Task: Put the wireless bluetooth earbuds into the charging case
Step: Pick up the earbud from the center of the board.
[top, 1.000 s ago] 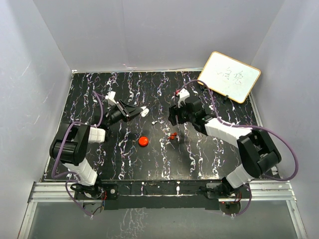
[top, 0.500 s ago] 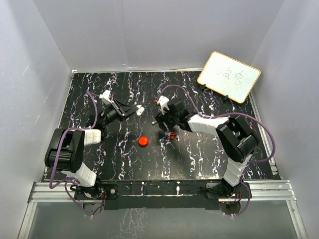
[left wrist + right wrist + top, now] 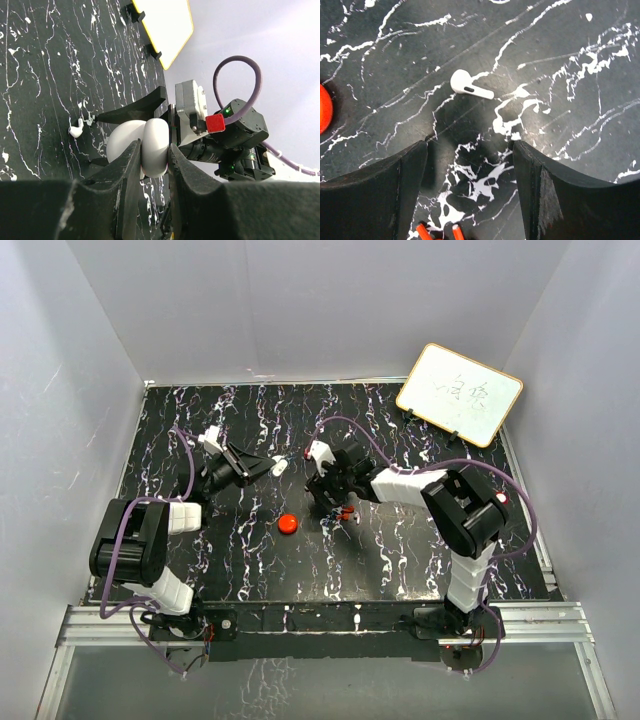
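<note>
The charging case (image 3: pixel 155 135) is a white rounded shell, and my left gripper (image 3: pixel 154 148) is shut on it and holds it above the table; from above the case (image 3: pixel 281 466) shows at the left gripper (image 3: pixel 272 468). One white earbud (image 3: pixel 470 86) with a short stem lies on the black marbled table, also seen as the earbud (image 3: pixel 76 129) from the left wrist. My right gripper (image 3: pixel 470 145) is open, low over the table, its tips just short of the earbud with nothing between them. From above, the right gripper (image 3: pixel 328 496) sits at the table's middle.
A round red puck (image 3: pixel 288 524) lies left of my right gripper, seen as the puck (image 3: pixel 324 107) at that view's edge. Small red pieces (image 3: pixel 347 511) lie beside it, close under the right jaws (image 3: pixel 437 232). A whiteboard (image 3: pixel 460 393) leans at the back right corner.
My right arm swung left and brought its gripper down by the earbud, its jaws opening a little wider. The left gripper shifted slightly left and back, still holding the case.
</note>
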Robot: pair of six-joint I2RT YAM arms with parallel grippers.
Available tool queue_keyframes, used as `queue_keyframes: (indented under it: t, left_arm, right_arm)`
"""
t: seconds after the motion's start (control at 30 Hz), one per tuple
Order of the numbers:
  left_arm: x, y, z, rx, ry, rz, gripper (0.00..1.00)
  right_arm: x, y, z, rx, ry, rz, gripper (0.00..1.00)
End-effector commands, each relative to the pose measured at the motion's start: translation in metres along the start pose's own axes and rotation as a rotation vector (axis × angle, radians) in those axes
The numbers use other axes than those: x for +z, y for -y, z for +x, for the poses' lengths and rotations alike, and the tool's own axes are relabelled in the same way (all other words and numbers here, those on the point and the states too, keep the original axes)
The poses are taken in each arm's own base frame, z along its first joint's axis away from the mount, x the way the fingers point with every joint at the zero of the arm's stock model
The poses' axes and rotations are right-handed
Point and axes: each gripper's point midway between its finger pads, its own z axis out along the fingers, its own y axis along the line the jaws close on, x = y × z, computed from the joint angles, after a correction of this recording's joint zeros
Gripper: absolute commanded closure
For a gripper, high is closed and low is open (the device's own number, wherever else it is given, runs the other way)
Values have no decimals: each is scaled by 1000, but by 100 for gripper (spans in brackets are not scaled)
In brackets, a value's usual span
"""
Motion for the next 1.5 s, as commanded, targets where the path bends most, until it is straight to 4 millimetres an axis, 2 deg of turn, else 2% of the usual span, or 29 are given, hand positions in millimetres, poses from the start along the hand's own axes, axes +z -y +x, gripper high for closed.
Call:
queue_keyframes:
  t: [0.0,0.23,0.4,0.7,0.93,1.27,1.37,1.47]
  left_arm:
    - [-7,20,-5,47,14,57,100]
    - [-8,18,-6,43,16,54,100]
    - [-8,17,-8,42,20,50,100]
    - [-9,16,-10,36,23,54,100]
    - [-9,16,-10,32,27,56,100]
    - [-10,18,-10,16,28,73,100]
    - [-10,17,-9,14,28,73,100]
    - [-10,17,-9,11,29,75,100]
  right_arm:
    - [9,0,-39,-75,117,-52,32]
    - [23,5,-43,-82,130,-78,32]
    - [27,0,-43,-90,132,-127,33]
    - [16,-20,-41,-79,136,-215,34]
    - [9,-25,-37,-64,118,-237,35]
    - [-18,-47,-43,-42,136,-312,40]
    - [-26,-37,-56,-34,181,-237,39]
    - [-31,-15,-72,-8,232,-112,39]
